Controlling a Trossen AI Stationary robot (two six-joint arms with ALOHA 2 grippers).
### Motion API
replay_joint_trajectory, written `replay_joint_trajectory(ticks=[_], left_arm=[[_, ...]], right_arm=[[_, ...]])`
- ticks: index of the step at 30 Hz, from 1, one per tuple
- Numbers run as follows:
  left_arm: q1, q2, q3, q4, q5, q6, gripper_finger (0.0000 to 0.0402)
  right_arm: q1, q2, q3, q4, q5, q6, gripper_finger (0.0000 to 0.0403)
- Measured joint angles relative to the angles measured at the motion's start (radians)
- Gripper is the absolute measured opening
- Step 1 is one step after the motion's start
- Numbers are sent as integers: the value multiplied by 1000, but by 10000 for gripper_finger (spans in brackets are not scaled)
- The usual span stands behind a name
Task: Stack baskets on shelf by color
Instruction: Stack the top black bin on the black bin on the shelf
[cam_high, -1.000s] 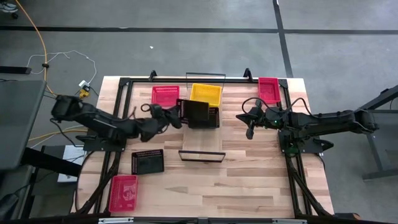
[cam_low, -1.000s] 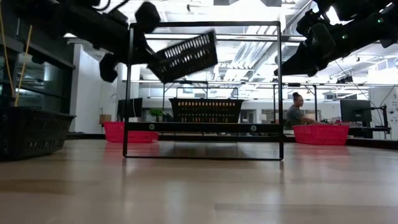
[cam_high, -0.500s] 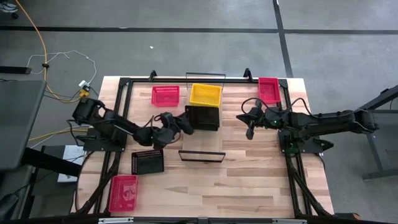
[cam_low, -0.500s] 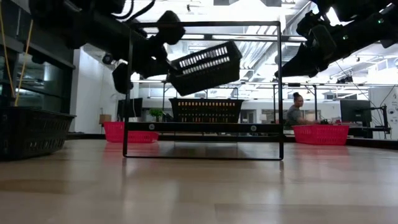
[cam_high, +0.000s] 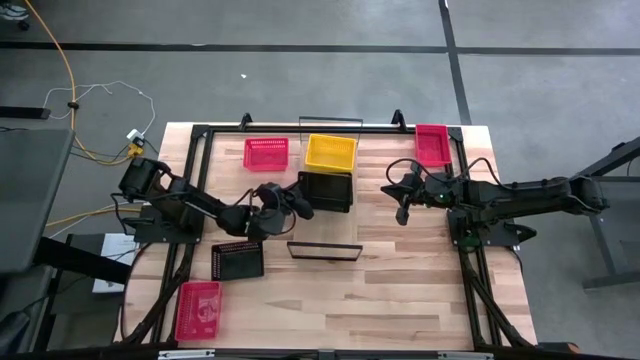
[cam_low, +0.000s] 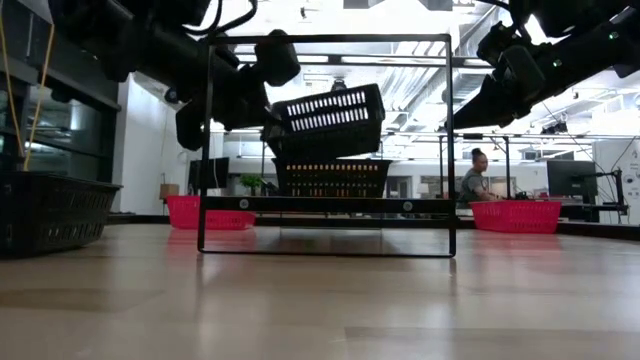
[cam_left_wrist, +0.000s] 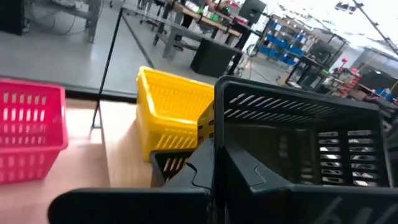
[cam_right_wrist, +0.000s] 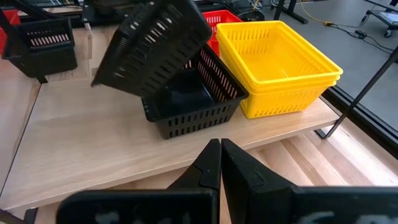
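Note:
My left gripper (cam_high: 297, 198) is shut on a black basket (cam_high: 328, 190), holding it tilted just above a second black basket (cam_right_wrist: 193, 102) that rests by its bottom on the shelf plank (cam_right_wrist: 93, 143). The held basket also shows in the low view (cam_low: 330, 120) and in the right wrist view (cam_right_wrist: 155, 40). A stack of yellow baskets (cam_high: 331, 152) stands on the shelf just beyond them. My right gripper (cam_high: 401, 212) is shut and empty, in the air right of the shelf. My left gripper pinches the black basket's short end wall (cam_left_wrist: 219, 134), one finger inside the basket and one outside. The fingers come nearly level from the table's left. The basket is lifted and tilted, its open side up. I cannot tell whether its low corner (cam_low: 282, 152) touches the basket beneath.
Pink-red baskets lie at the far left (cam_high: 265, 153), the far right (cam_high: 433, 143) and the near left (cam_high: 197, 308) of the table. Another black basket (cam_high: 237, 259) lies near left. The shelf's wire frames (cam_low: 325, 145) stand at its near and far ends. A person (cam_low: 470, 180) sits in the room behind.
My left gripper has carried the black basket toward the table's right and down, over the shelf. The basket has turned only a little, is still tilted and now hangs right above the black basket on the shelf.

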Motion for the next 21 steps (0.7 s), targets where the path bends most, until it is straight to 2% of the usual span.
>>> replay_joint_trajectory(ticks=[3, 9, 21], left_arm=[[1, 0, 0, -31, 13, -43, 0], [0, 0, 0, -37, 18, -29, 6], [0, 0, 0, -37, 14, 8, 46]], right_arm=[[0, 0, 0, 0, 0, 0, 0], [0, 0, 0, 1, 0, 3, 0], [0, 0, 0, 1, 0, 3, 0]])
